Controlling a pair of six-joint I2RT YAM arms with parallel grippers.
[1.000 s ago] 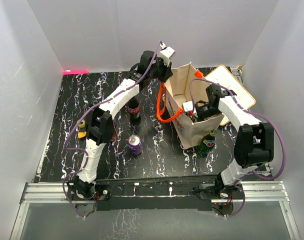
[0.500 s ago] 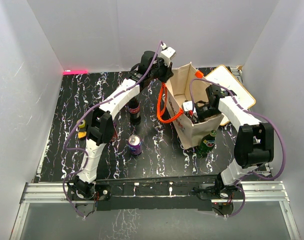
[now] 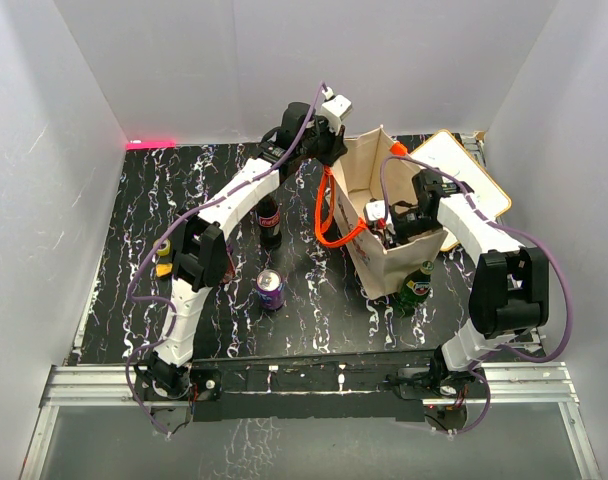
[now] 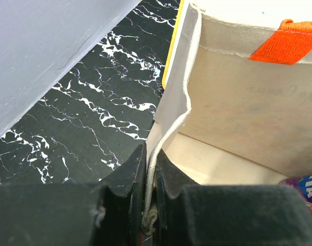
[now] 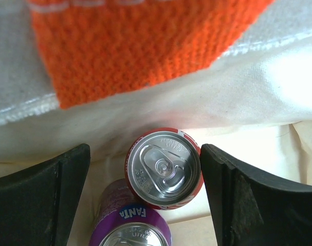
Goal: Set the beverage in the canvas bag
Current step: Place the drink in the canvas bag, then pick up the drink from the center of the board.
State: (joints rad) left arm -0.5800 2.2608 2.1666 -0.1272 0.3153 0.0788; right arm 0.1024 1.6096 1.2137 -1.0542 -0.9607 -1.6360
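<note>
Both the left arm (image 3: 246, 186) and right arm (image 3: 474, 228) have white link shells and black joint housings. A purple cable (image 3: 568, 300) loops along each. Wrist views show matte black, wedge-shaped fingers (image 5: 38, 200).

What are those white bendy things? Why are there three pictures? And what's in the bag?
They are two robot arms bolted to a table. One picture looks down from above. The other two come from a small camera on each wrist. The left end effector is shut, pinching the rim of the bag. The right end effector is down inside the bag with its fingers wide open. A red can stands between them, beside a Fanta can. Out on the table stand a purple can, a dark bottle and a green bottle.
</note>
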